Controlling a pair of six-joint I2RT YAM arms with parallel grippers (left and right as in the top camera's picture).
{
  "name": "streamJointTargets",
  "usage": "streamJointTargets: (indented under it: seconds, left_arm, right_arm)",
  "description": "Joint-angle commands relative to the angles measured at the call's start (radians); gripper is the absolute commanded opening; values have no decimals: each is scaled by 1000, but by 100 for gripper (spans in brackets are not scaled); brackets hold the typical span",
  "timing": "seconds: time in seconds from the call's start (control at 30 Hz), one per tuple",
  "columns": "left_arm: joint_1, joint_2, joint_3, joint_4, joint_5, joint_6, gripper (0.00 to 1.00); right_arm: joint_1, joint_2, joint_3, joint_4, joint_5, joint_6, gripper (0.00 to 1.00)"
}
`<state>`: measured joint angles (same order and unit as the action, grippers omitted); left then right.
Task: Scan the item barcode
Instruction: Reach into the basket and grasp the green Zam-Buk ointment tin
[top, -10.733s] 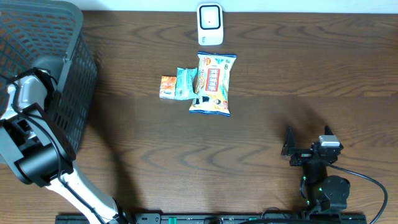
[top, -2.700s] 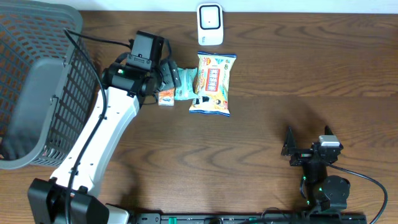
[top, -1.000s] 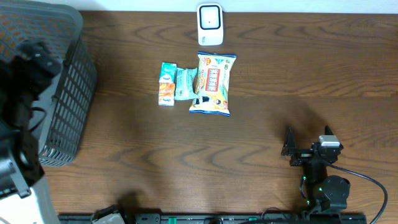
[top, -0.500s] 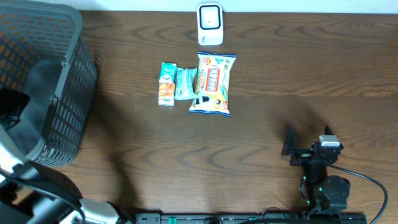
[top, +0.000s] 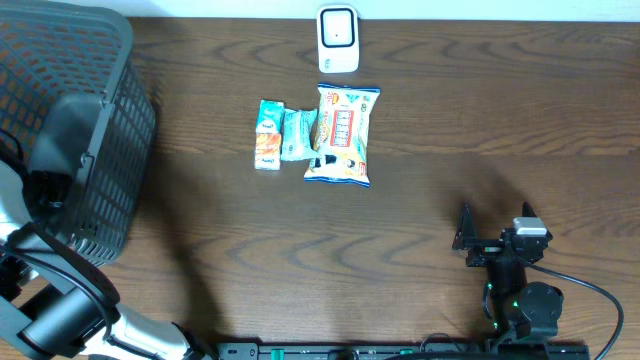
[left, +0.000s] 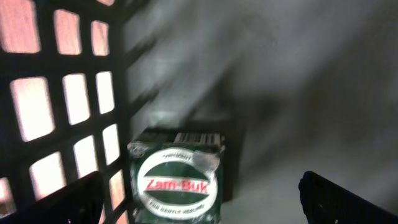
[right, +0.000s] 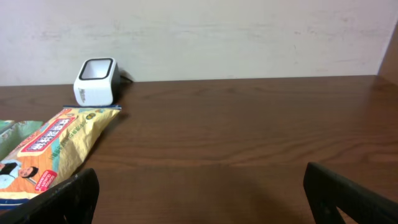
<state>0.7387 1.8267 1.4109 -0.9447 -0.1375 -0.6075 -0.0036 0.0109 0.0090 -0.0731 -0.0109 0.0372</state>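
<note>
Spanning the overhead and right wrist views: dark brown wood-grain tabletop (top: 430, 110).

Dark grey plastic lattice basket (top: 115, 120), at the tabletop's left end.

Left arm (top: 55, 320), white and black, reaching from the near left corner into the basket. The left jaws stand wide apart and hold nothing; both tips show at the lower corners of the wrist view.

Right arm (top: 505, 260), black, low at the near right, well apart from the goods. The right jaws are also spread wide and empty.

Yellow foil snack bag (top: 342, 135), lying flat at centre.

White box-shaped barcode scanner (top: 338, 38), at the far edge just beyond the bag.

Teal crinkled packet (top: 297, 134), touching the bag's left side.

Small teal-and-orange carton (top: 268, 135), beside the packet.

Dark green box with white oval "Zam-Buk" label (left: 177, 177), on the basket floor against the lattice wall, barcode on its far face, between the left tips and touching neither.
</note>
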Motion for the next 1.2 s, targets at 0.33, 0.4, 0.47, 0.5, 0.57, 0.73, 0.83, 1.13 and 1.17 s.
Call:
streamJointTargets:
  seconds: [0.33, 0.4, 0.47, 0.5, 0.57, 0.73, 0.83, 1.13, 1.17]
  left_arm:
    - [87, 57, -117, 106, 181, 55, 98]
    - [88, 64, -129, 119, 207, 63, 98]
    - [87, 67, -148, 137, 217, 64, 98]
    - [87, 68, -151, 138, 217, 64, 98]
    - [88, 71, -152, 137, 216, 64, 98]
    - [87, 77, -152, 153, 217, 69, 82]
    - [87, 81, -152, 158, 225, 73, 69]
    - [83, 81, -152, 160, 288, 76, 61]
    - [83, 79, -150, 163, 306, 77, 56]
  right_arm:
    - [-2, -5, -3, -2, 1, 7, 99]
    - [-2, -5, -3, -2, 1, 7, 99]
    - [-2, -5, -3, -2, 1, 7, 99]
    - [-2, -5, -3, -2, 1, 7, 99]
    - [-2, -5, -3, -2, 1, 7, 99]
    - [-2, -5, -3, -2, 1, 7, 99]
    - [-2, -5, -3, -2, 1, 7, 99]
    - [-2, -5, -3, -2, 1, 7, 99]
    - [-2, -5, -3, -2, 1, 7, 99]
